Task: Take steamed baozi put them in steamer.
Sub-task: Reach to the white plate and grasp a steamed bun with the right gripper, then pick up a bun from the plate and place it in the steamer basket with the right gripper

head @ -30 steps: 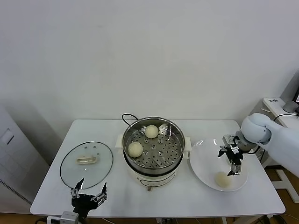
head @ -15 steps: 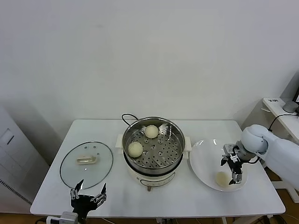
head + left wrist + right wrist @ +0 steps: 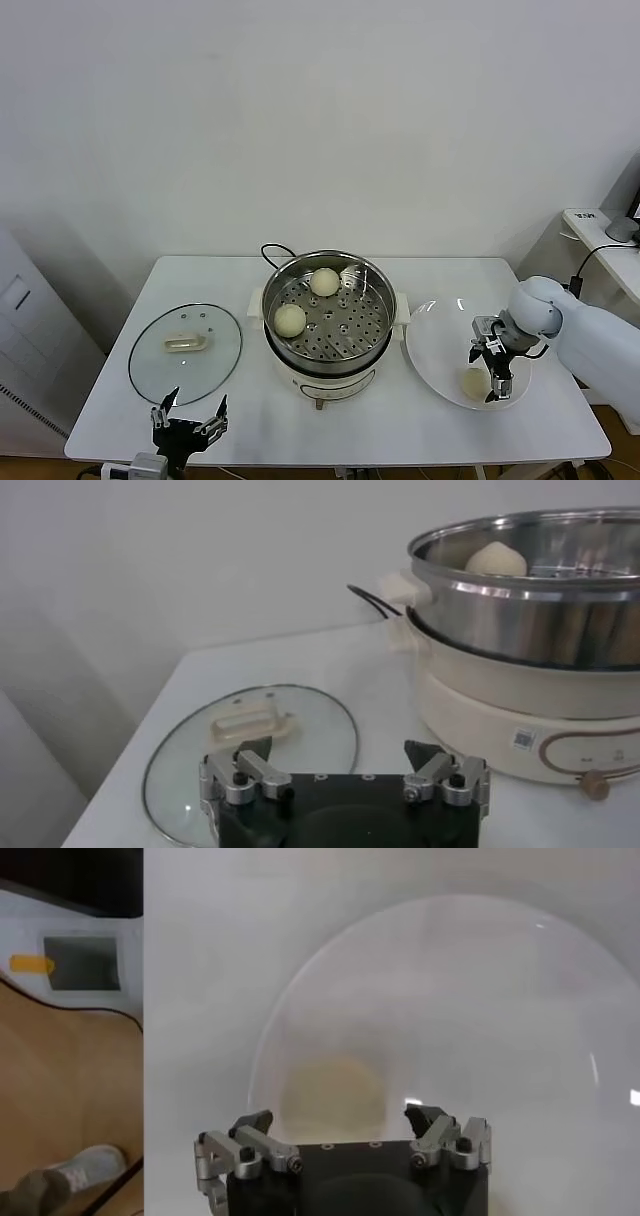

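The steel steamer (image 3: 327, 315) stands mid-table on its white base and holds two cream baozi, one at the back (image 3: 323, 282) and one at the left (image 3: 290, 319). One baozi (image 3: 473, 382) lies on the white plate (image 3: 440, 340) to the right; it also shows in the right wrist view (image 3: 333, 1091). My right gripper (image 3: 493, 370) is open and hangs just above that baozi, fingers either side of it (image 3: 340, 1123). My left gripper (image 3: 188, 418) is open and empty near the table's front-left edge, and shows in its own view (image 3: 340, 758). The steamer also shows there (image 3: 540, 600).
The round glass lid (image 3: 186, 345) with a white handle lies flat at the table's left. A black cord (image 3: 272, 250) runs behind the steamer. The table's right edge lies just beyond the plate, with floor below (image 3: 70, 1098).
My right gripper has moved down and toward the front of the plate, closing in over the baozi. The left arm has not moved.
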Available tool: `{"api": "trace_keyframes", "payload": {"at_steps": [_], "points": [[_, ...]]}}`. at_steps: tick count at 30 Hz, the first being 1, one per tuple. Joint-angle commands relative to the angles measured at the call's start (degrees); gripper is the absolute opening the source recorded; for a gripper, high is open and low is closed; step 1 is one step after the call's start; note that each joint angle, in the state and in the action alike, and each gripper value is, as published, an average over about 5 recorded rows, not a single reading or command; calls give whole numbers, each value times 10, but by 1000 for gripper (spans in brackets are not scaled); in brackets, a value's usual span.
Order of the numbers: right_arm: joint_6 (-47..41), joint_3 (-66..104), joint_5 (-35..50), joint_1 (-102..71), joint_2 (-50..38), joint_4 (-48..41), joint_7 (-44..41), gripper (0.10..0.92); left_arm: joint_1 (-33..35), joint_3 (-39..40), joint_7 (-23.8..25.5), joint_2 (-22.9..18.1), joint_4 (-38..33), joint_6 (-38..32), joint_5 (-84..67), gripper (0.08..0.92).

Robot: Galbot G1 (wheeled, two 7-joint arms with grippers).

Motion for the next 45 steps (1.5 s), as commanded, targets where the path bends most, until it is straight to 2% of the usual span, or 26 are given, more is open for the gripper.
{"api": "trace_keyframes", "payload": {"at_steps": [1,13,16,28,33,37,41,45], "points": [[0,6,-5,-9,9,-12,1,823,-3,0,2,-10,3,2,0,823],[-3,5,-5,-3,16,-21,1,821,-7,0,3,-10,6,4,0,823],[-3,5,-5,-4,15,-20,-2,795,-7,0,3,-10,6,4,0,823],[-12,-6,20,39,5,-18,-10,531,-14,1,2,-12,9,7,0,823],[-23,-93,71,173,-9,-13,-15,496,-22,3,-1,-15,12,7,1,823],[-32,-246,145,373,4,-21,-23,492,-32,6,-8,-18,15,7,6,823],[-40,-379,223,547,71,-53,-32,493,-40,6,-16,-19,18,7,13,823],[-33,-427,296,630,162,-101,-46,496,-44,6,-22,-21,18,5,25,823]]}}
